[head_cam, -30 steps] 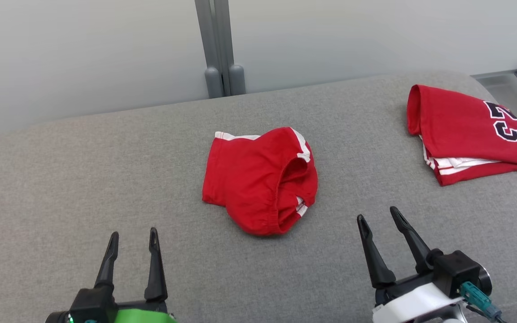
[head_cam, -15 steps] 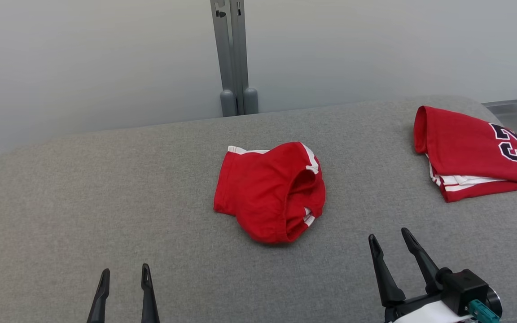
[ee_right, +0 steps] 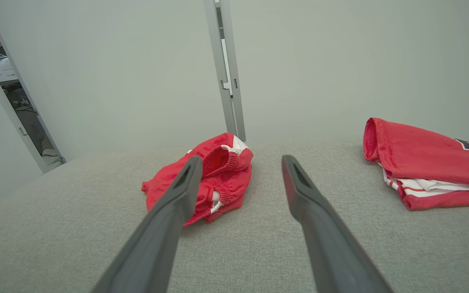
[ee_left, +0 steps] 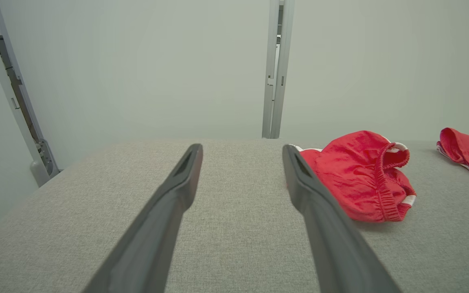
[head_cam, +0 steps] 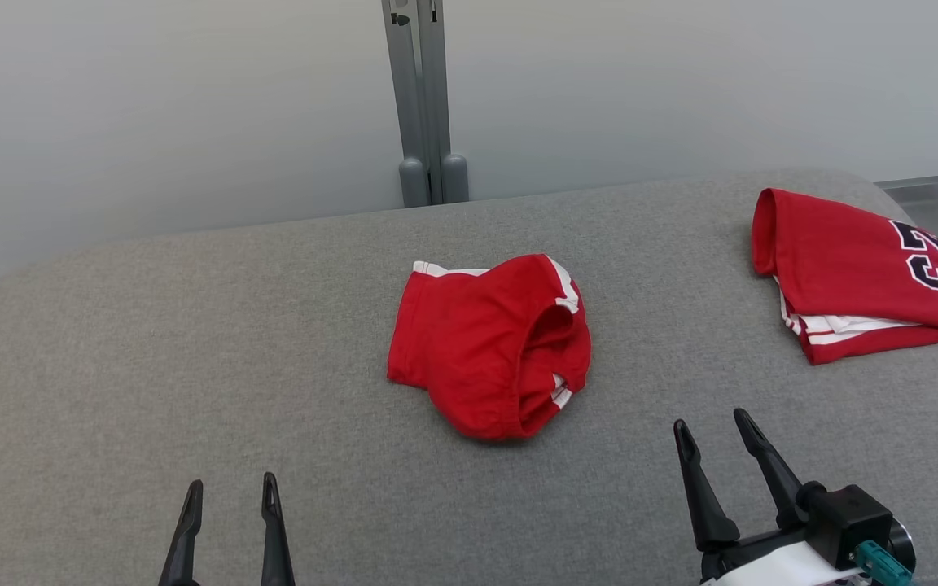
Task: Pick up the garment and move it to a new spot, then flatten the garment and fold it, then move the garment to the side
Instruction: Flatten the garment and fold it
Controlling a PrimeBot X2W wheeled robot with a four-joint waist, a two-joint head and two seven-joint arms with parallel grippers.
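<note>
Shorts (head_cam: 489, 346), red with white trim, sit bunched in a heap right around the middle of the grey padded surface (head_cam: 192, 342). The elastic waistband gapes open toward the near right, and nothing is touching them. Down by the near edge, left of centre, the left gripper (head_cam: 232, 483) has its fingers spread wide with nothing between them, tips pointing toward the far edge. In its own wrist view the shorts (ee_left: 360, 175) lie ahead and off to one side of the open fingers (ee_left: 177, 191). Over toward the near right corner the right gripper (head_cam: 711, 419) is also wide open and empty, leaning a touch toward the heap but well short of it. Its wrist view puts the shorts (ee_right: 214, 179) partly behind one fingertip. A folded red jersey (head_cam: 860, 268) with a dark number and white-striped layers showing rests by the far right corner, well apart from the shorts. Behind the far edge a grey post (head_cam: 424, 98) rises against the pale wall (head_cam: 151, 106).
</note>
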